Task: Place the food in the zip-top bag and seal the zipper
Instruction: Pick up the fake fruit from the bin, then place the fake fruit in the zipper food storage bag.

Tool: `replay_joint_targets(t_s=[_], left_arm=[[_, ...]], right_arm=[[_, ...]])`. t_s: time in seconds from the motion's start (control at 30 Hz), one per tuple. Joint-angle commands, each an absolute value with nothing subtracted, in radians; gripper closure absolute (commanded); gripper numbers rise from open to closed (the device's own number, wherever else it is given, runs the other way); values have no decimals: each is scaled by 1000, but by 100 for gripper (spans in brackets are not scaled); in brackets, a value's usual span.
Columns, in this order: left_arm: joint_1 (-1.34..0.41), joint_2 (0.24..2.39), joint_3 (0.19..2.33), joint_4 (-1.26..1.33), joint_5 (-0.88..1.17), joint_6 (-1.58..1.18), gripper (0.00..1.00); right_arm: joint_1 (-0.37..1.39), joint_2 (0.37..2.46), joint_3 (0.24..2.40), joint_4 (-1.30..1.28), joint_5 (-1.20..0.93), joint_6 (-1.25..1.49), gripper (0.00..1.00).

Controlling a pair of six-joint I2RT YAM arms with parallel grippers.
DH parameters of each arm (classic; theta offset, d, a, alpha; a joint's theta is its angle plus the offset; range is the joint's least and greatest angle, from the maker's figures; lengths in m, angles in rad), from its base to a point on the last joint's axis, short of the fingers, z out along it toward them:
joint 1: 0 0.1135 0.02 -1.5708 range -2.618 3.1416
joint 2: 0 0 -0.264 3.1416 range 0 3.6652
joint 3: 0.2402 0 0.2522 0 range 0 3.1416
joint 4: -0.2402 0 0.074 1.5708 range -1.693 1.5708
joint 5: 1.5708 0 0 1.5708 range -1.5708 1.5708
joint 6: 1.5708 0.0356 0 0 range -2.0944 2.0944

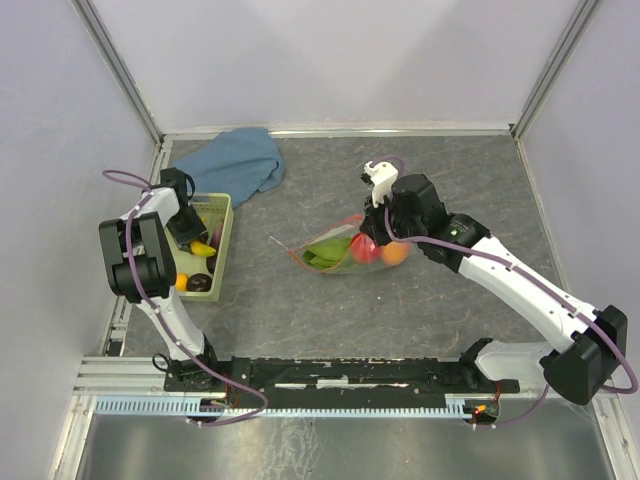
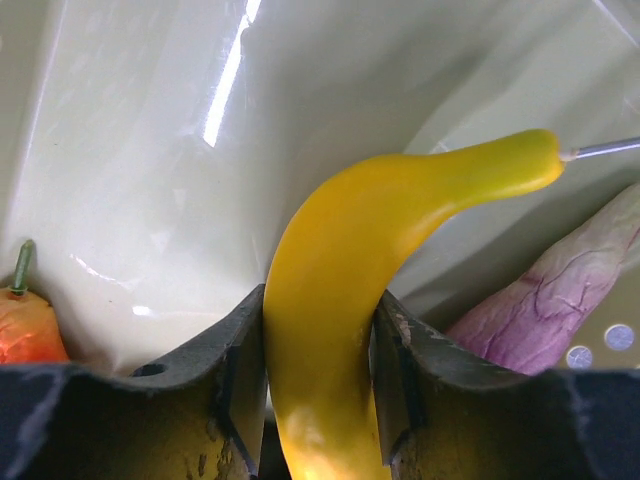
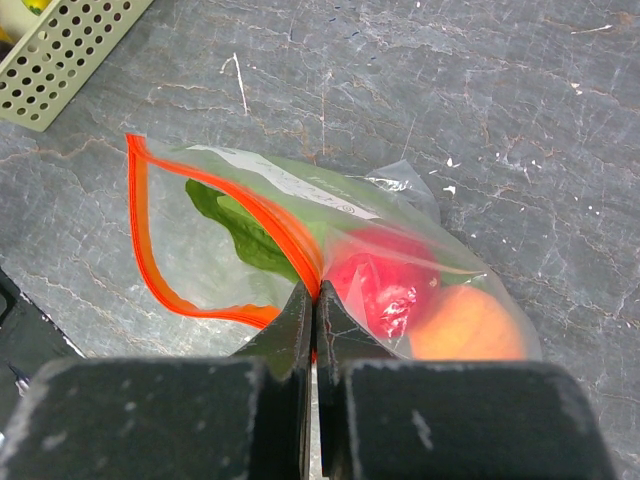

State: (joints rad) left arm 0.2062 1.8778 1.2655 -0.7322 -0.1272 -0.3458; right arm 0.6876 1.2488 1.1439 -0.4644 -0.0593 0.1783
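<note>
Left claw (image 2: 320,330) was down inside the pale green basket (image 1: 225,240), jaws partly closed and pressing both sides of the yellow banana (image 2: 400,210). Zip-top bag (image 3: 200,250) lay on the surface (image 3: 450,100) right of the basket, mouth open, holding a green leaf (image 3: 245,235), red fruit (image 3: 385,285) and orange fruit (image 3: 465,325). Right claw (image 3: 313,300) was pinched fully closed on the zipper (image 3: 140,220).

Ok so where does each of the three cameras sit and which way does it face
Top external: above and behind the bases, looking down on the table; left arm and right arm show whole.
Left wrist: on the left arm, looking into the basket; left gripper clasps the banana.
Right wrist: on the right arm, looking down at the bag; right gripper pinches its zipper.
Shared: top and right wrist views both show bag and basket.
</note>
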Motion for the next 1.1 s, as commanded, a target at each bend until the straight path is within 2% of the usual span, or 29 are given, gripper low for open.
replay_joint_targets(t_s=[0.0,0.33,0.63,0.8,1.07], left_arm=[[210,1781,1274,-742,-158,-322,66],[186,1505,1223,-694,-119,-349,72],[38,1254,1133,-584,-106,-391,75],[-62,1137,1083,-511,-50,-396,75],[-334,996,943,-303,-1,-455,78]], right_arm=[[693,1261,1196,-448,-52,171,98],[694,1291,1234,-478,-47,178,98],[694,1305,1252,-494,-31,196,98],[694,1308,1262,-504,-29,204,98],[694,1309,1263,-501,-22,214,98]])
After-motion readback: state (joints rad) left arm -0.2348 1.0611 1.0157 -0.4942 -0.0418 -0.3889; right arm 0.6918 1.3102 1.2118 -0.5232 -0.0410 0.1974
